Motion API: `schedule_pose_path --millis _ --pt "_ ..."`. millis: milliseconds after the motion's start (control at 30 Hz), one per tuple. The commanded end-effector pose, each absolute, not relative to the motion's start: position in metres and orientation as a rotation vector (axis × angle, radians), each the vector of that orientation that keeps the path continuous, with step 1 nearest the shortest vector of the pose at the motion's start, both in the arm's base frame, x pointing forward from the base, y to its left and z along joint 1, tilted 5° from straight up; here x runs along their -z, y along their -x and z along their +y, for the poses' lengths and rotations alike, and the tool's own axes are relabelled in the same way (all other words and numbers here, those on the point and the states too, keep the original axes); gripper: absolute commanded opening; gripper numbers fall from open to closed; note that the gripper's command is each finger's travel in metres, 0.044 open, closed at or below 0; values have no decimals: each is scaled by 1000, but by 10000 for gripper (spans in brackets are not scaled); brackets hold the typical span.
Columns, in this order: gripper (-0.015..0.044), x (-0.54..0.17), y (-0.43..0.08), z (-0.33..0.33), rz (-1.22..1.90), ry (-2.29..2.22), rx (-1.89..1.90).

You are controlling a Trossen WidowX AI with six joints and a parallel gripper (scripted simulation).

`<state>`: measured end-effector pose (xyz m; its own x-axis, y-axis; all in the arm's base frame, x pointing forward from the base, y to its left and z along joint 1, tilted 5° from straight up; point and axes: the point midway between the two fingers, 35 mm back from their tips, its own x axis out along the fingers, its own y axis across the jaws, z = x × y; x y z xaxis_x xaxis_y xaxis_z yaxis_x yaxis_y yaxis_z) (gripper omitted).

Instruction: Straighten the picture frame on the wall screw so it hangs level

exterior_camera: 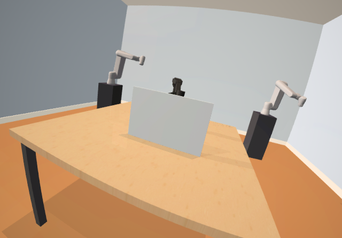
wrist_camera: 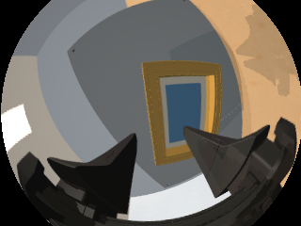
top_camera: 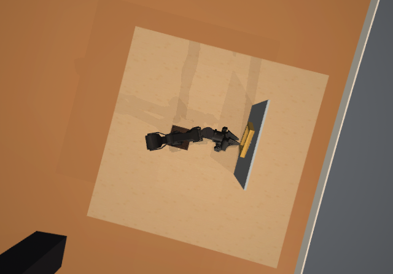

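So you've got two pale arms parked behind the table, one on a black pedestal (exterior_camera: pixel 109 96) on the left of the exterior view, the other on a dark pedestal (exterior_camera: pixel 260 134) on the right. Under you there's orange floor (top_camera: pixel 41 105) (exterior_camera: pixel 298 191), plus blue-gray wall (exterior_camera: pixel 60 45).
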<state>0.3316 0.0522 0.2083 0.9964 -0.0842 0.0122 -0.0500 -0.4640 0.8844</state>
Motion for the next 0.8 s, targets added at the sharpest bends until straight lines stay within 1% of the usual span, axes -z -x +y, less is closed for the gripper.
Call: schedule_pose_path --millis 0,233,767 --pt "260 -210 -333 52 -97 -2052 32" --pt "260 -211 -336 52 -97 -2052 32" --pt "260 -212 -362 50 -98 -2052 30"
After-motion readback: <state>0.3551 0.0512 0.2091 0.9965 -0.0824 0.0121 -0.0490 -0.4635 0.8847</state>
